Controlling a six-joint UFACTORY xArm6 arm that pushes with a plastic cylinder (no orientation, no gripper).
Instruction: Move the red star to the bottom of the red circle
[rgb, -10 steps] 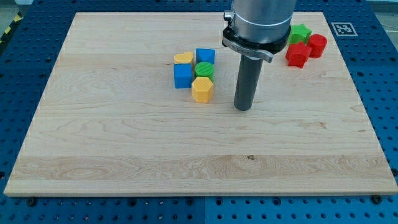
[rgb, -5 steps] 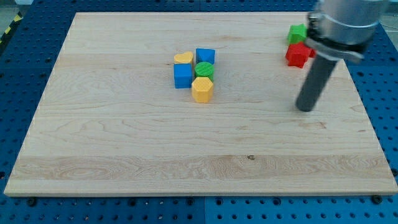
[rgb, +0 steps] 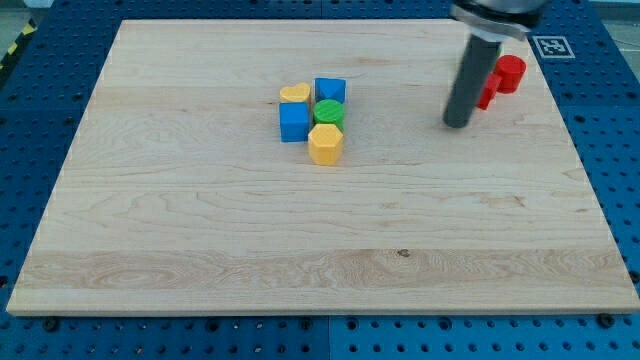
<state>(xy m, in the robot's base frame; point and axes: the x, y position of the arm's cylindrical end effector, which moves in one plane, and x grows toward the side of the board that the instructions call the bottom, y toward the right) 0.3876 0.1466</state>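
Note:
The red circle (rgb: 511, 72) sits near the board's top right corner. The red star (rgb: 488, 92) lies just to its lower left, touching it and partly hidden behind my rod. My tip (rgb: 456, 123) rests on the board just left of and below the red star, close to it. A green block that was above the red star is hidden by the rod.
A cluster stands left of centre: a yellow heart (rgb: 293, 94), a blue block (rgb: 330, 90), a blue cube (rgb: 294, 121), a green circle (rgb: 328, 110) and a yellow hexagon (rgb: 325, 144). A marker tag (rgb: 550, 46) lies off the wooden board's (rgb: 200, 220) top right corner.
My tip swung from the board's middle out to the right, then came back up and left to just beside the red star. The blocks have not visibly moved.

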